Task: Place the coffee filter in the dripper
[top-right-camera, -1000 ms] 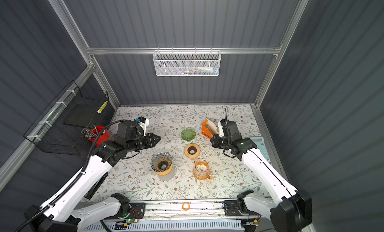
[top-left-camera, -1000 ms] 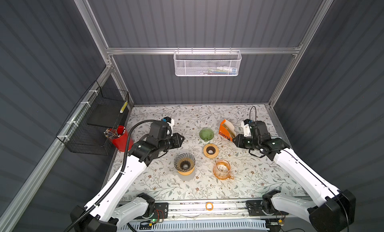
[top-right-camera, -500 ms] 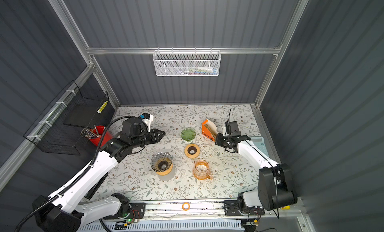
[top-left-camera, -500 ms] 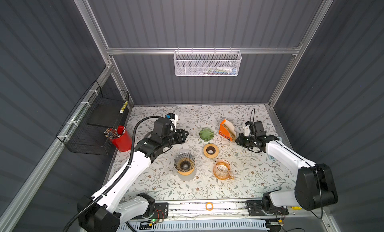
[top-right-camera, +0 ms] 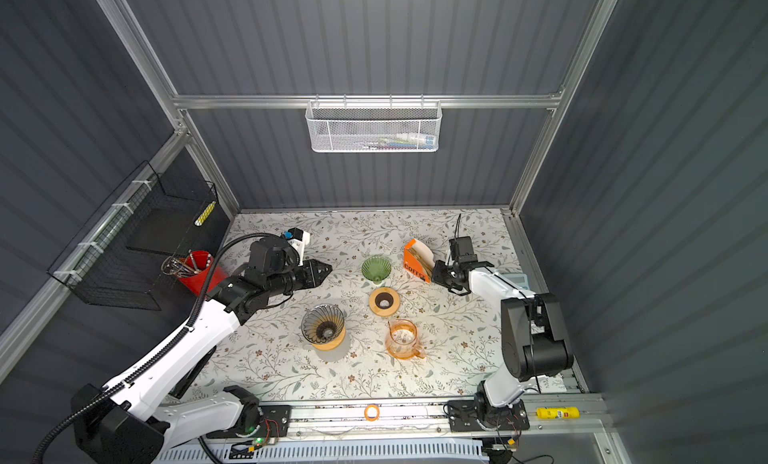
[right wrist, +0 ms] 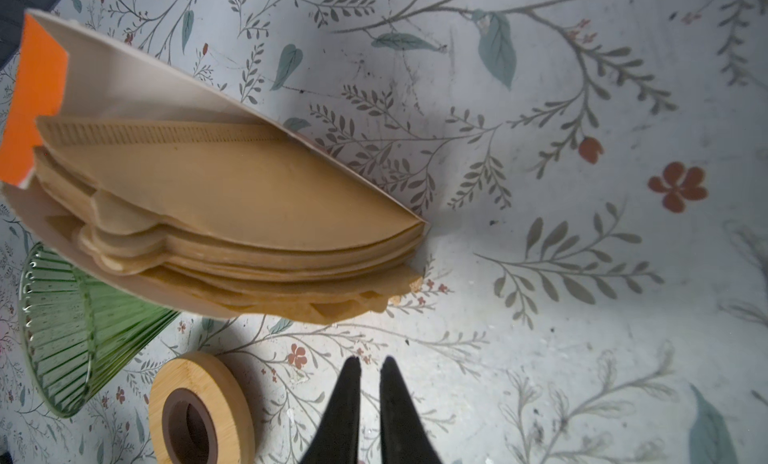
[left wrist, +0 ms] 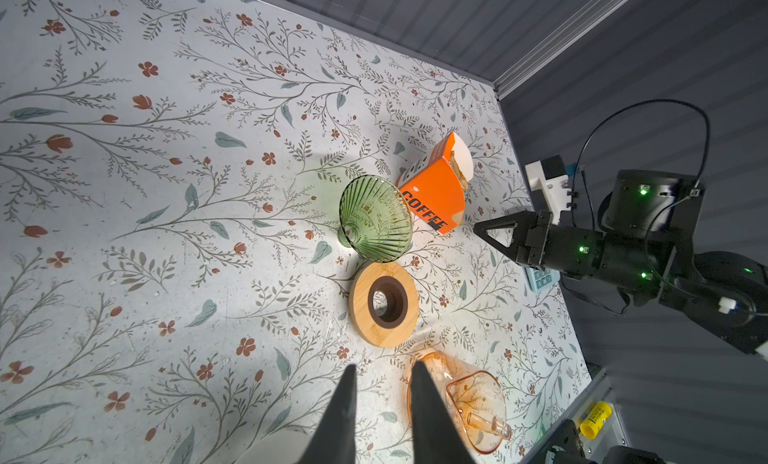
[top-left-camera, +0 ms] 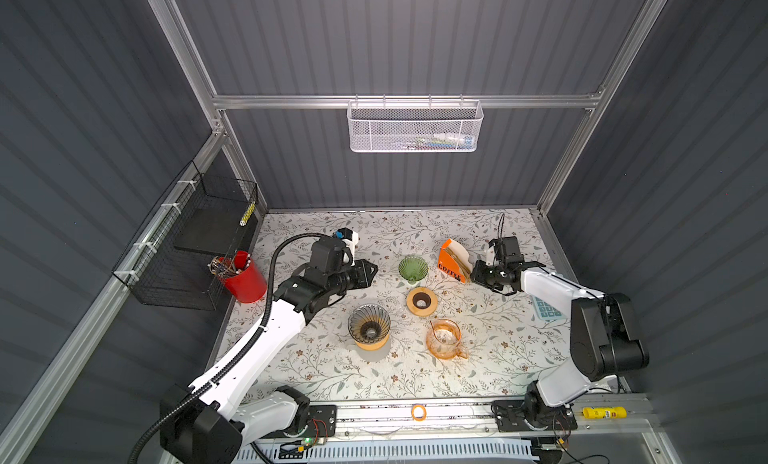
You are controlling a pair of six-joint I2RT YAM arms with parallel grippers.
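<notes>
An orange box (top-left-camera: 451,262) marked COFFEE lies open at the back right, with a stack of brown paper coffee filters (right wrist: 232,192) fanning out of its mouth. Just left of it is a green ribbed glass dripper (top-left-camera: 412,269). A smoky glass dripper (top-left-camera: 369,325) on a wooden base stands nearer the front. My right gripper (right wrist: 370,360) hovers low, just off the box's mouth, with only a narrow gap between its fingers and nothing in it. My left gripper (left wrist: 382,368) is open and empty, left of the green dripper (left wrist: 374,221).
A wooden ring (top-left-camera: 421,302) lies between the drippers, and an orange glass carafe (top-left-camera: 444,339) stands in front of it. A red cup (top-left-camera: 243,277) of utensils and a black wire basket (top-left-camera: 195,242) are at the left. A calculator (top-left-camera: 546,308) lies under my right arm.
My left gripper has moved right, toward the green dripper. My right arm has folded back at the elbow and its gripper has come down low by the box mouth.
</notes>
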